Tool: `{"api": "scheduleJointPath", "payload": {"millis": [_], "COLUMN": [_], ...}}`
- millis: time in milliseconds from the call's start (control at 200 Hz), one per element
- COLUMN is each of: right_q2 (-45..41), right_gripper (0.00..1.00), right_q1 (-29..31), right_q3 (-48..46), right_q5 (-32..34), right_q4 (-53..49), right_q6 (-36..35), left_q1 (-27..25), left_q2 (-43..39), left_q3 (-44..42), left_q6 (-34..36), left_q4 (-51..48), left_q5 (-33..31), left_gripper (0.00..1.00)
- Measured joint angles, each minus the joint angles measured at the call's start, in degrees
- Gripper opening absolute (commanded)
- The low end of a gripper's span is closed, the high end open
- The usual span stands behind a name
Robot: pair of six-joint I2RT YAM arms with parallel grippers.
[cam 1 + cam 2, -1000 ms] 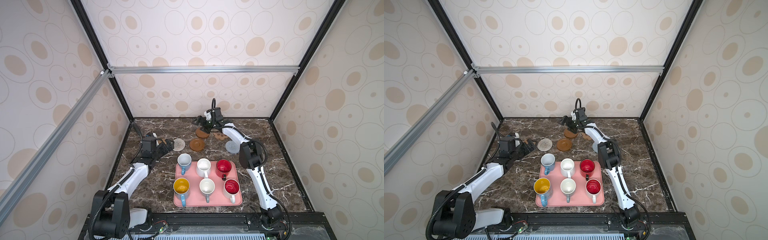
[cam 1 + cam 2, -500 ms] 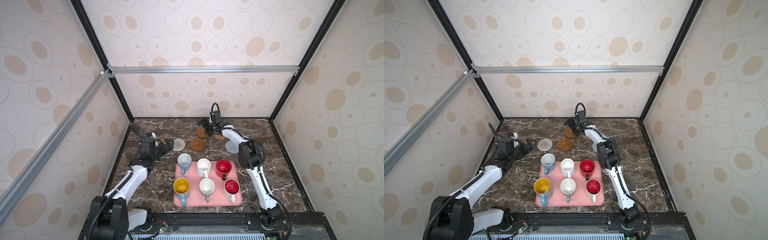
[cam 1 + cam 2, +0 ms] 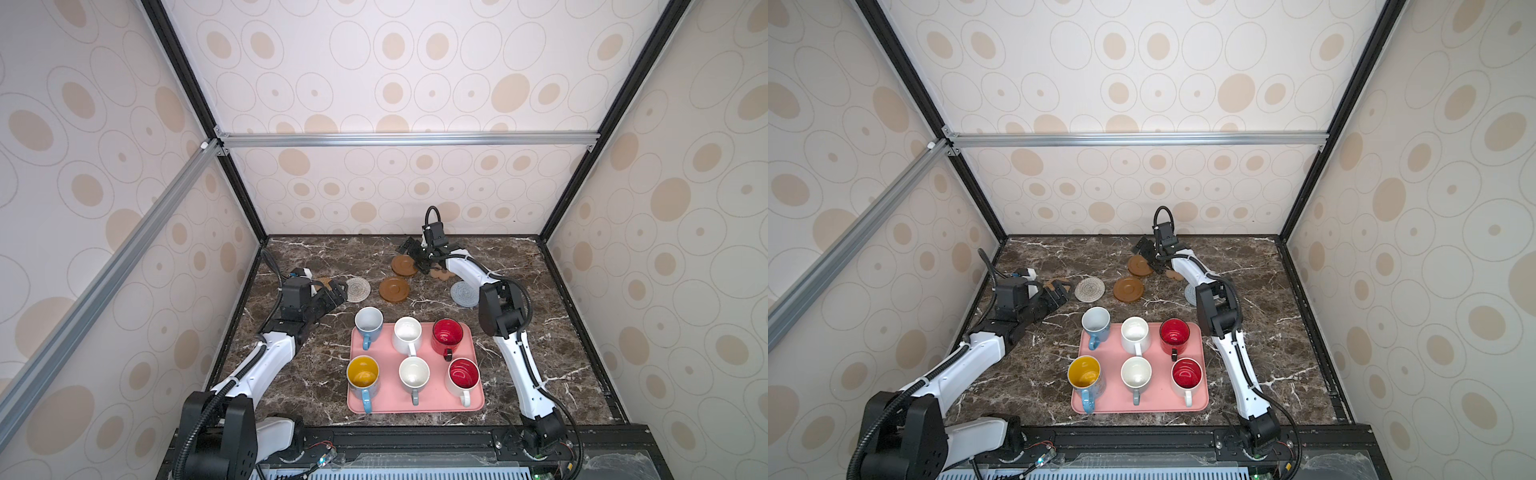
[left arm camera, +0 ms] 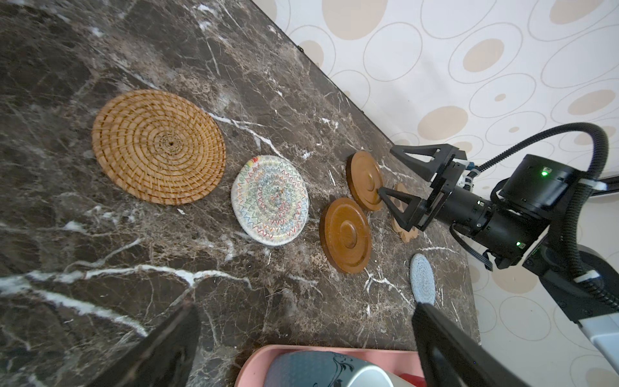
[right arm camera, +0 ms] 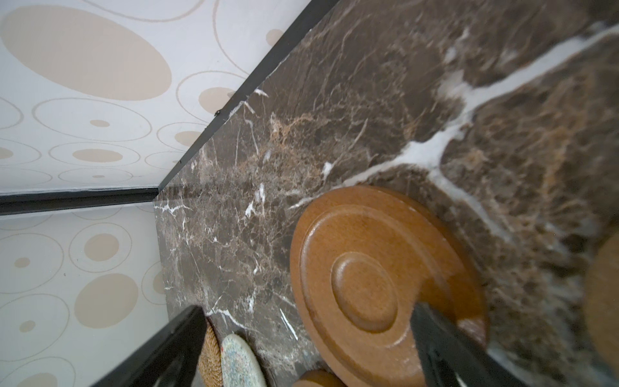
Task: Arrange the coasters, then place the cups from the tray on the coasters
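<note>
Six cups stand on the pink tray, among them a light blue one and an all-red one. The coasters lie behind the tray: tan rattan, cream woven, two brown discs, a paw shape and grey-blue. My right gripper is open low over the far brown disc, with one finger over its edge. My left gripper is open and empty, hovering between the rattan coaster and the tray, partly hiding the rattan in both top views.
The back wall and its black frame edge run close behind the far disc. The left wall stands near the rattan coaster. Bare marble lies right of the tray and along its front.
My right gripper has come down from above onto the far brown disc. My left gripper has shifted slightly toward the tray. Both stayed open.
</note>
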Motion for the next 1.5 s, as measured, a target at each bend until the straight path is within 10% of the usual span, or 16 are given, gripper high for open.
{"api": "scheduleJointPath", "payload": {"millis": [1501], "right_q2": [-18.45], "right_gripper": [1.0], "right_q1": [-1.09], "right_q3": [-24.68], "right_q5": [3.96], "right_q4": [-14.88], "right_q6": [-21.24], "left_q1": [0.0], "left_q2": [0.42], "left_q3": [0.0], "left_q6": [0.0], "left_q4": [0.0], "left_q5": [0.24], "left_gripper": [1.0]}}
